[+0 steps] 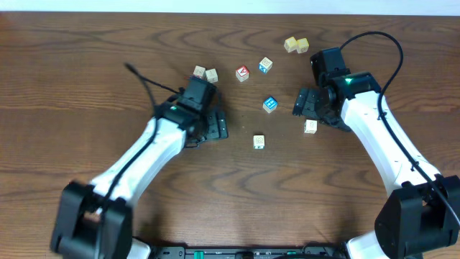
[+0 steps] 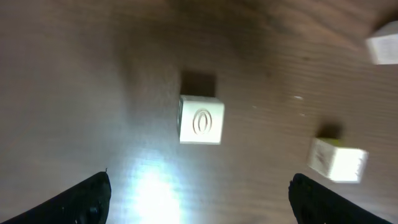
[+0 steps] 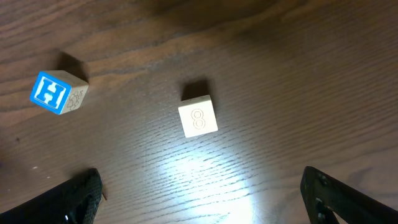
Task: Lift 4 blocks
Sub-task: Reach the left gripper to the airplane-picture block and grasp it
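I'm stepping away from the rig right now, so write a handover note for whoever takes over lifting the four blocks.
Left gripper: open, empty; white O block lies ahead between its jaws, untouched.
Right gripper: open, empty; white 8 block lies ahead between its jaws, blue H block close by.
Another white block sits farther back on the table.
Done: nothing lifted yet.
Left: all four lifts.
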Action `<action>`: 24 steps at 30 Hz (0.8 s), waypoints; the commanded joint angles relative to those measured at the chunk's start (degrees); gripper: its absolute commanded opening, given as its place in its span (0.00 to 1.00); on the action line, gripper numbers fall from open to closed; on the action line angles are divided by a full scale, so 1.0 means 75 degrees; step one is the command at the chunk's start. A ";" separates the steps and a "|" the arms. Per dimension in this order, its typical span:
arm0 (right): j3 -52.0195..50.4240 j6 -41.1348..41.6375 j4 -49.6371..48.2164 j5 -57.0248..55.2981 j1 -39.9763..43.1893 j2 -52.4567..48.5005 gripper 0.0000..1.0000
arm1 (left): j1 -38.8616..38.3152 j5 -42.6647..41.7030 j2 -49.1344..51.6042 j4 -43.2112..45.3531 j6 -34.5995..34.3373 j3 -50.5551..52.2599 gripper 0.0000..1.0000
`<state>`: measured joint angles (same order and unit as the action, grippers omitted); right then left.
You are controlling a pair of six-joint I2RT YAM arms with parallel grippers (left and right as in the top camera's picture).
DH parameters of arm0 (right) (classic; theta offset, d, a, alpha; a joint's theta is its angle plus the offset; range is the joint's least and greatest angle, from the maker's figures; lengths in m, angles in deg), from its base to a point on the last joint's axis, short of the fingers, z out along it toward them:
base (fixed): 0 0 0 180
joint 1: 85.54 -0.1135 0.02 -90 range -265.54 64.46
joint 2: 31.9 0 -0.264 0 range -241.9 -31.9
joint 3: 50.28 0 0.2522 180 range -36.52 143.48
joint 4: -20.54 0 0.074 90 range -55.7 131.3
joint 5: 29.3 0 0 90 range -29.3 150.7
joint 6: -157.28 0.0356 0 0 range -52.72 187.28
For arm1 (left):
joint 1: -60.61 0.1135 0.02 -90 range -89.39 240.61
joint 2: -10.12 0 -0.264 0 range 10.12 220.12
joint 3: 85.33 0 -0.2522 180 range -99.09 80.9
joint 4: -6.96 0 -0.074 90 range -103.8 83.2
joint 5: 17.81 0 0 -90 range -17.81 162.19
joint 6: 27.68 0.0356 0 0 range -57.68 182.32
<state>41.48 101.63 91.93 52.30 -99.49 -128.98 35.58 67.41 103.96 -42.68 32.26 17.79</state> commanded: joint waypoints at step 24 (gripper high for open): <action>0.0044 0.0125 0.0006 -0.0020 0.0035 0.0105 0.99 | -0.0026 0.0154 0.1807 0.1172 0.1177 0.0038 0.47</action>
<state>41.48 101.63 91.93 52.30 -99.49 -128.98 35.42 68.99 116.60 -33.76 40.41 17.79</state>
